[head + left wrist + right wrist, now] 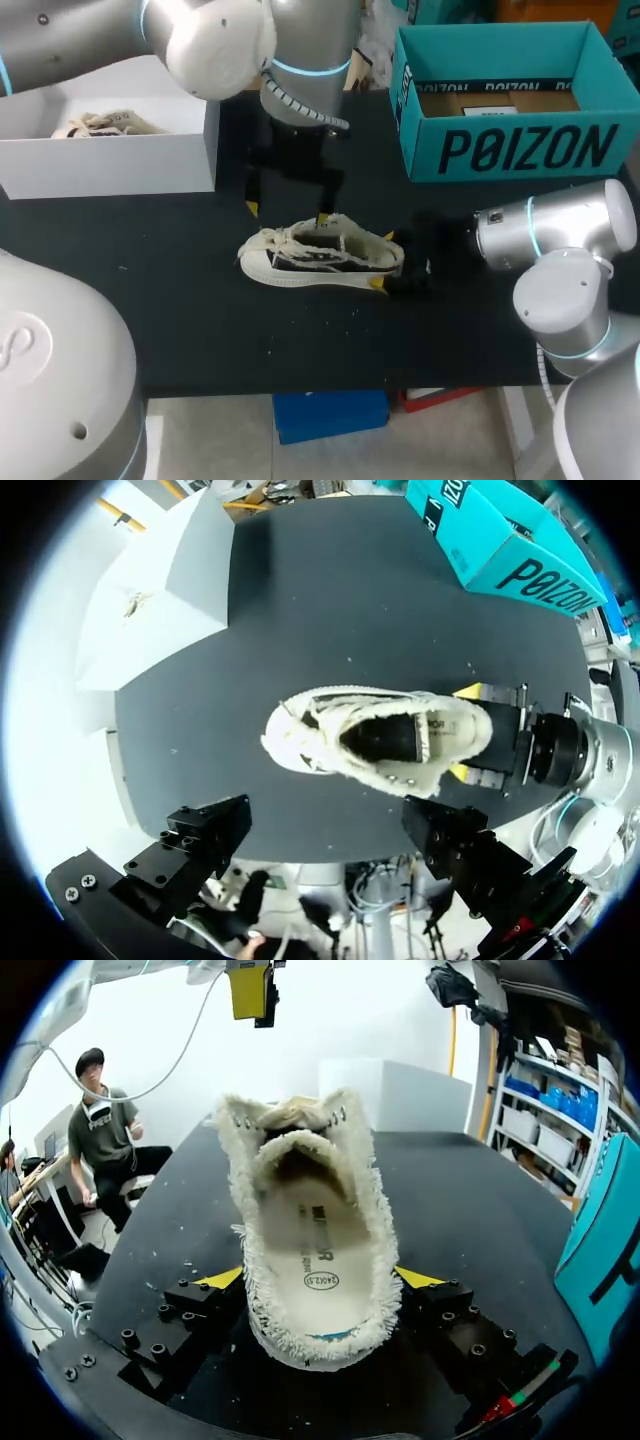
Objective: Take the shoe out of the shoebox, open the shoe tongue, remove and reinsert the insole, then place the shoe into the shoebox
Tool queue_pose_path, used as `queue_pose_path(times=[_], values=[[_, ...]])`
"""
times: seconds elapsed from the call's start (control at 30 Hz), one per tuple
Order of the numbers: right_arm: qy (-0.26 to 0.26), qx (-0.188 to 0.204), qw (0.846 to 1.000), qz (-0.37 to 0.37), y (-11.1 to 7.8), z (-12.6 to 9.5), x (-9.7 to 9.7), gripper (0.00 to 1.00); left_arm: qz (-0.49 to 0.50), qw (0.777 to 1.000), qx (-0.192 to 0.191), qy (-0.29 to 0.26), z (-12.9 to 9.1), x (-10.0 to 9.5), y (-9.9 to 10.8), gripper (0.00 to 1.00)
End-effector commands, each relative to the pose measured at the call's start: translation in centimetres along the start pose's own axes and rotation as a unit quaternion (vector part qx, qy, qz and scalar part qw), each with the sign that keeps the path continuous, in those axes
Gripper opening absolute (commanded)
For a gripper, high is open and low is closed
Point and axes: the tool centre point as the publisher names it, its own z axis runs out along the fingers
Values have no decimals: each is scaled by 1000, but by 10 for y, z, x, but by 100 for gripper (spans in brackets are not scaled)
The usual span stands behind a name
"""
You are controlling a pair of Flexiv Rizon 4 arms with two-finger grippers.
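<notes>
One shoe (320, 255) is sitting upright on worktop (180, 300), right tool (319, 1280) clamping its heel from both sides; left tool (286, 212) is hovering above w/ fingers apart, gripping nothing. Teal shoebox (520, 150) is standing rear right.

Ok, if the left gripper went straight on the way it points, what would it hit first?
Probably the cream frayed canvas shoe, near its open collar, lying on the black table right ahead of the open left gripper; exact depth is unclear.

Centre of table (200, 330): shoe (322, 256); back right: shoebox (510, 110); back left: second box (110, 160), perhaps with another shoe (100, 125).
</notes>
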Motion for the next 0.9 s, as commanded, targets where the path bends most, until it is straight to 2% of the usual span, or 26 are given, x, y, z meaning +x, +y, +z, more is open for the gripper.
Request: queue_pose_path(times=[0.03,0.4,0.9], values=[[-1,0,1000,1,-1,2,0,0,4,999,-12,-51,15,25,-11,100],[-1,0,1000,1,-1,2,0,0,12,996,-33,-87,40,47,-22,100],[-1,0,1000,1,-1,2,0,0,27,991,-42,-124,63,63,-29,100]])
